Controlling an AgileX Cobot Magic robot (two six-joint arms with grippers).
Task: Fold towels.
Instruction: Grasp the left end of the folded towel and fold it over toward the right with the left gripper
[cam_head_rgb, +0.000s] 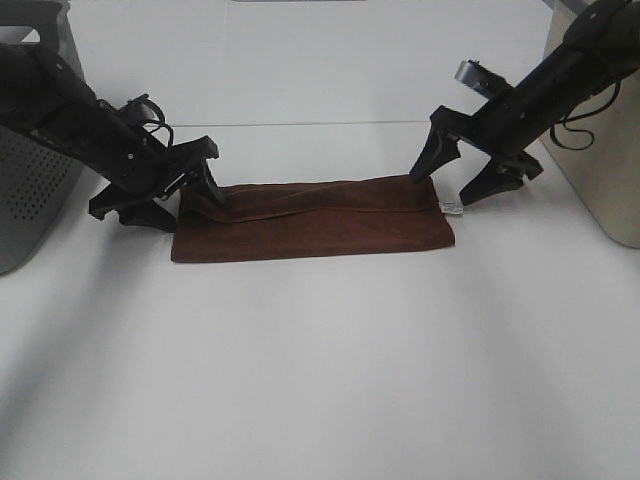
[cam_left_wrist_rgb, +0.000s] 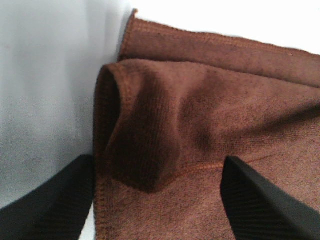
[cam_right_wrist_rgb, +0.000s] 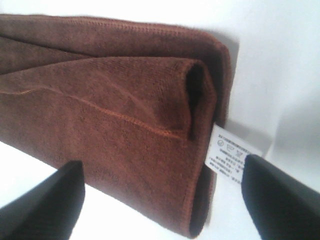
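Observation:
The dark reddish-brown towel (cam_head_rgb: 320, 220) lies folded into a long flat strip on the white table, with its small white tag (cam_head_rgb: 452, 209) at the right end. My left gripper (cam_head_rgb: 185, 205) is open and straddles the towel's left end, one finger on the cloth and one off its edge. In the left wrist view the towel (cam_left_wrist_rgb: 200, 125) shows a raised, rumpled fold between the fingers (cam_left_wrist_rgb: 50, 205). My right gripper (cam_head_rgb: 445, 187) is open over the right end. In the right wrist view the folded layers (cam_right_wrist_rgb: 125, 100) gape beside the tag (cam_right_wrist_rgb: 230, 152).
A grey perforated basket (cam_head_rgb: 25, 190) stands at the left edge behind my left arm. A beige container (cam_head_rgb: 600, 170) stands at the right edge behind my right arm. White table (cam_head_rgb: 320, 380) stretches in front of the towel.

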